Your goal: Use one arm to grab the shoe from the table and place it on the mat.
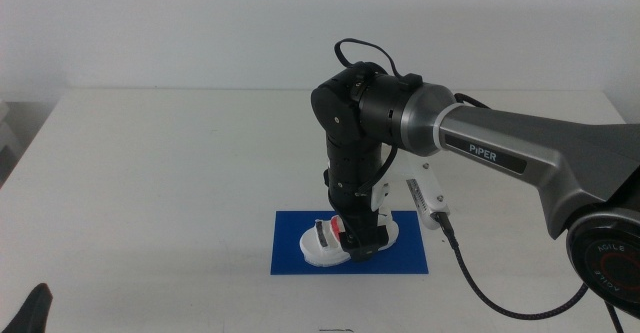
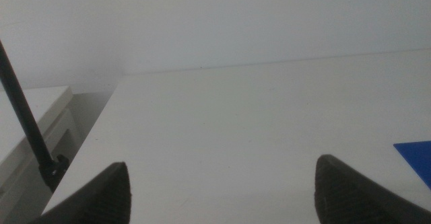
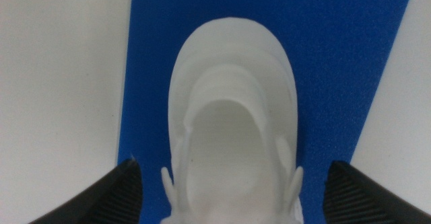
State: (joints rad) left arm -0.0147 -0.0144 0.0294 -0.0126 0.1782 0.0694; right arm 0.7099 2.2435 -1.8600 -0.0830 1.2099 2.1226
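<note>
The shoe point(image 1: 332, 245) rests on the mat point(image 1: 410, 258) at centre-near surface; right gripper point(image 1: 360, 241) fingers spread open astride it; judged light, stiff-moulded; grip across the strapped midsection.

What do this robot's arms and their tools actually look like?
The right arm has black joints, a grey link lettered PIPER, a white part near the wrist and a trailing black cable. Its tool is black. Of the left tool, only a dark tip shows.

Grey "PIPER" arm point(image 1: 500, 148), black joints
</note>
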